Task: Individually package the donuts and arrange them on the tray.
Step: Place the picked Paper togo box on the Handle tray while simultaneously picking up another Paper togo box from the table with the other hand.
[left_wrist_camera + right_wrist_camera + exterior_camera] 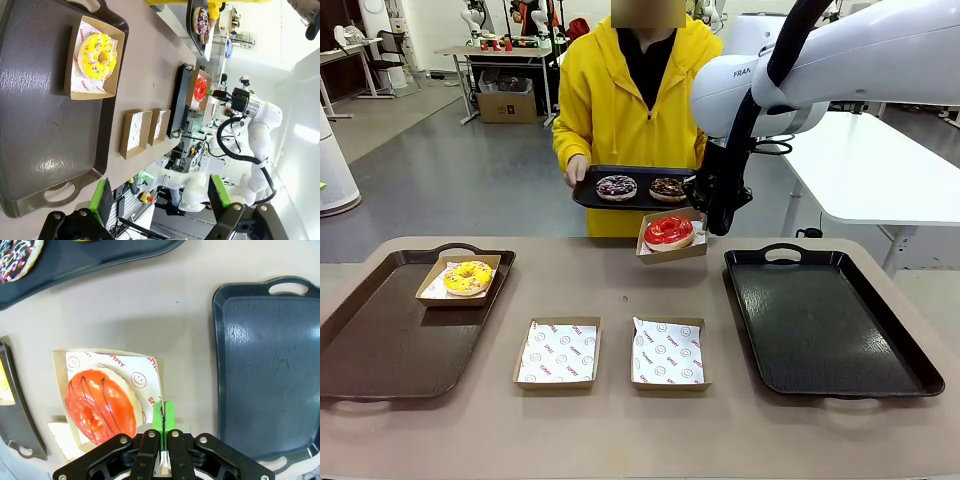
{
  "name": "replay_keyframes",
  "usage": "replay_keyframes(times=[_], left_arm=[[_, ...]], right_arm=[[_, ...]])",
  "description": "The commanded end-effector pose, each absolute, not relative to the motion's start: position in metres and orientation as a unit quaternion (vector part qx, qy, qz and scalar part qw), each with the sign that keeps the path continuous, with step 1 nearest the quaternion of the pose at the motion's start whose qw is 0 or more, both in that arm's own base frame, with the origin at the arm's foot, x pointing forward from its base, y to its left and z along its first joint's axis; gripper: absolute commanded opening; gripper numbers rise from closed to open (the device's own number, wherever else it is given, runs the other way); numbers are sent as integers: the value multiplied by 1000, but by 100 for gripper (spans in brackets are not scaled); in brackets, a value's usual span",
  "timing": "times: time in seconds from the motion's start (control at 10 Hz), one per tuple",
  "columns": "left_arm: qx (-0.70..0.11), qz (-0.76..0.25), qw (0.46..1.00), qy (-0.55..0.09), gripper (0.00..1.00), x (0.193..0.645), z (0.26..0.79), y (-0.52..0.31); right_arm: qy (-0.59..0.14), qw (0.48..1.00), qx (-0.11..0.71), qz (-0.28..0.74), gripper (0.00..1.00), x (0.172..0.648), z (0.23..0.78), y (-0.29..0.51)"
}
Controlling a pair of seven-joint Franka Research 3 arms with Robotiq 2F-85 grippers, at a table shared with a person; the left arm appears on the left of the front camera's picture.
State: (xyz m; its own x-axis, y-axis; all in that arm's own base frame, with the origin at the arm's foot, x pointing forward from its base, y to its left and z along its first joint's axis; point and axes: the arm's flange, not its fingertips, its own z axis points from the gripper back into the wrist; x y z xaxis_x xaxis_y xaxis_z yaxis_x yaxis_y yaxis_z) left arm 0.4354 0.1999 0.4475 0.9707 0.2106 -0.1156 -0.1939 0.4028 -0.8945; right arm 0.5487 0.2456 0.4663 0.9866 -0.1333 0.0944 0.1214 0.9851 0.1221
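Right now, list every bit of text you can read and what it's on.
"FRAN": on the right arm, the rest hidden behind a cable.
"MMY": on the liner under the red donut, its start covered.
Red print on the empty boxes' liners and the yellow donut's liner: too small to read.

Bright, even overhead light fills the room, so the held cardboard box (59, 380) casts only a faint, soft-edged shadow on the table (190, 300). White glare patches lie on the black tray (820, 330), the brown tray (47, 165) and the glossy red-iced donut (100, 407). The left wrist view is blown out to white at its right side, and both wrist views bend straight edges near the borders.
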Motion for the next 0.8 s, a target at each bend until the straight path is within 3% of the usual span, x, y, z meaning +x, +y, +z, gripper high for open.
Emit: replay_keyframes(times=[0.0, 0.2, 0.4, 0.7], left_arm=[[-533, 127, 836, -7, 100, 434, 453, 199], [-533, 121, 837, -8, 100, 435, 448, 200], [-463, 76, 883, 14, 100, 440, 473, 162], [-385, 60, 919, 55, 100, 461, 517, 88]], right_arm=[[-52, 995, 58, -64, 0, 548, 468, 245], [-51, 995, 58, -64, 1, 549, 466, 246], [-48, 998, 31, -6, 1, 523, 494, 215], [-42, 998, 45, -13, 1, 494, 520, 134]])
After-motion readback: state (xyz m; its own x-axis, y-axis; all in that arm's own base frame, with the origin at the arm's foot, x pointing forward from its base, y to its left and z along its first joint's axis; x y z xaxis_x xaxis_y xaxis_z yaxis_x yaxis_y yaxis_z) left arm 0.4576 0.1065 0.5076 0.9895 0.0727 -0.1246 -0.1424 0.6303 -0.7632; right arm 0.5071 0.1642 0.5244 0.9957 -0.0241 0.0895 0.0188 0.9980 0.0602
